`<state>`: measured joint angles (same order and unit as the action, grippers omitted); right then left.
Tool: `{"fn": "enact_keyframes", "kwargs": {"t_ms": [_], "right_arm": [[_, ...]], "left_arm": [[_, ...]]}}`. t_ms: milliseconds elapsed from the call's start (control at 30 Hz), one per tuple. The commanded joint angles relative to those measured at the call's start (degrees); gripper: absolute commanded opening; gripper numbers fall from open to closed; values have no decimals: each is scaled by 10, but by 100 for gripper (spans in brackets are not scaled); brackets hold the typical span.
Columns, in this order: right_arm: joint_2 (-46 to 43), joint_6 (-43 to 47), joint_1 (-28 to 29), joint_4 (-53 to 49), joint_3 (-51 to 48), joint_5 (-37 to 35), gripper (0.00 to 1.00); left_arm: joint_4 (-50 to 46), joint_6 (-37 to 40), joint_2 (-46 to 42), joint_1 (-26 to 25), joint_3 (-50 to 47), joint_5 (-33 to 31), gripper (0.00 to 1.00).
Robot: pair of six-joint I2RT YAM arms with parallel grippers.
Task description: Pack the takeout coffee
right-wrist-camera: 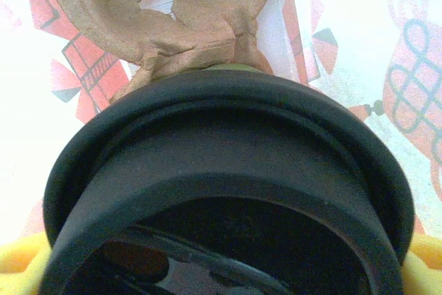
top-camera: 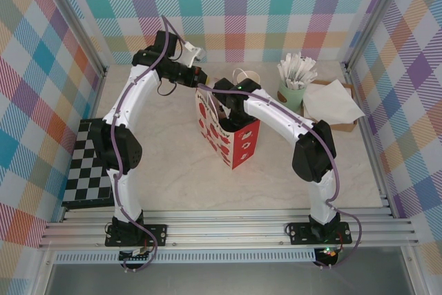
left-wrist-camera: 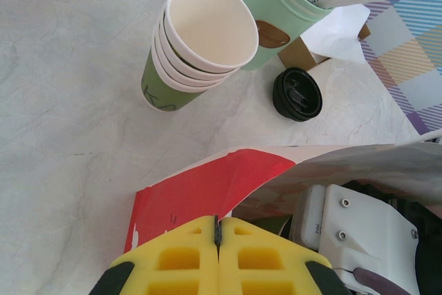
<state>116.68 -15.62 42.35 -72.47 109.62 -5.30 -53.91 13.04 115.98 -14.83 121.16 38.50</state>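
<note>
A red-and-white paper bag stands mid-table. My left gripper reaches its far rim; in the left wrist view its yellow fingers are shut on a thin edge of the bag. My right gripper is down inside the bag's mouth. Close under the right wrist camera is the black lid of the takeout coffee. A yellow fingertip shows at each side of it, so my right gripper is shut on the cup. The cup's body is hidden below the lid.
Behind the bag stand a stack of lidless cups, a loose black lid and a mint-green pot of sachets. A napkin box sits at the back right. A checkered board lies at the left edge.
</note>
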Motion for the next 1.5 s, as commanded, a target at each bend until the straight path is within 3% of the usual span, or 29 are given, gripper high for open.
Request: {"fn": "enact_keyframes", "kwargs": {"t_ms": [0, 600, 1467], "right_arm": [[-16, -1, -3, 20, -8, 18, 60], [-5, 8, -11, 87, -80, 54, 59], [23, 32, -12, 82, -118, 8, 59]], "left_arm": [[-15, -1, -15, 8, -5, 4, 0], [-10, -7, -8, 8, -3, 10, 0], [-2, -15, -9, 8, -5, 7, 0]]}}
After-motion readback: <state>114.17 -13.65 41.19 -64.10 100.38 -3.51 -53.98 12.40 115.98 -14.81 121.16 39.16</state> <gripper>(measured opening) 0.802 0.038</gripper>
